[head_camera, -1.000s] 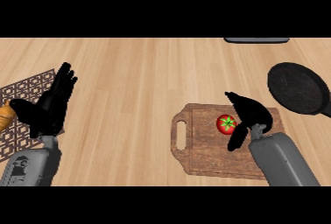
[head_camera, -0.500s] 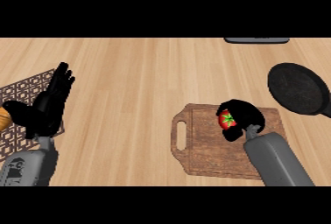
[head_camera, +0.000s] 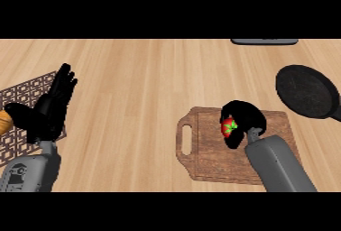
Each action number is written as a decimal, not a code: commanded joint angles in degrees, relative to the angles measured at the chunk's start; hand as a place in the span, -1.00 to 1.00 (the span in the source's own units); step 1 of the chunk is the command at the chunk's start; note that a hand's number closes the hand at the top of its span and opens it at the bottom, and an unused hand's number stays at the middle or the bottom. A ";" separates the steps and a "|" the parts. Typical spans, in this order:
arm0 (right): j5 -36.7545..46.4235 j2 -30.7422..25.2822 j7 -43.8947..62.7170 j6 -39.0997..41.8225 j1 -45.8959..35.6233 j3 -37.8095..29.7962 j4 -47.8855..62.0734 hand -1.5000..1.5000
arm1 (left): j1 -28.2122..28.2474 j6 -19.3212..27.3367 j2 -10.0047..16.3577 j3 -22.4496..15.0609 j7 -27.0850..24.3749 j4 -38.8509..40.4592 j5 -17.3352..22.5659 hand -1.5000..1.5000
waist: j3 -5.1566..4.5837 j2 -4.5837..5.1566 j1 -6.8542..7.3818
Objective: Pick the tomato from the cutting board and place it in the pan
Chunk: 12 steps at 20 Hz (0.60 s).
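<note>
A red tomato (head_camera: 229, 127) with a green stalk shows between the curled fingers of my right hand (head_camera: 244, 121), which is shut on it over the brown wooden cutting board (head_camera: 206, 158). Part of the tomato is hidden by the hand. The black pan (head_camera: 307, 90) lies on the counter to the upper right of the board, apart from the hand. My left hand (head_camera: 48, 109) stays open at the left, fingers up, above the patterned mat.
A brown patterned mat (head_camera: 23, 97) lies at the left edge with an orange object (head_camera: 4, 121) on it. A dark flat item (head_camera: 264, 41) sits at the top edge. The board's handle slot (head_camera: 186, 134) faces left.
My right hand's fingers have closed round the tomato and hide more of it than before. The left hand has hardly moved.
</note>
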 commanded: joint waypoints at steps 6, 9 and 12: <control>-0.52 8.35 22.80 -20.06 -16.35 2.37 15.05 1.00 | -1.04 -0.18 -1.73 -1.76 -1.97 1.99 -0.92 0.00 | 0.11 0.68 2.32; 9.48 8.14 24.35 -26.27 -18.29 2.45 11.89 1.00 | -1.41 -0.19 -0.56 0.05 -1.36 2.07 -0.08 0.00 | 0.05 0.32 0.97; 14.65 7.99 26.08 -31.06 -18.28 5.00 8.74 1.00 | -0.36 -2.00 1.68 1.70 0.88 -0.35 1.77 0.00 | 0.07 -0.02 0.73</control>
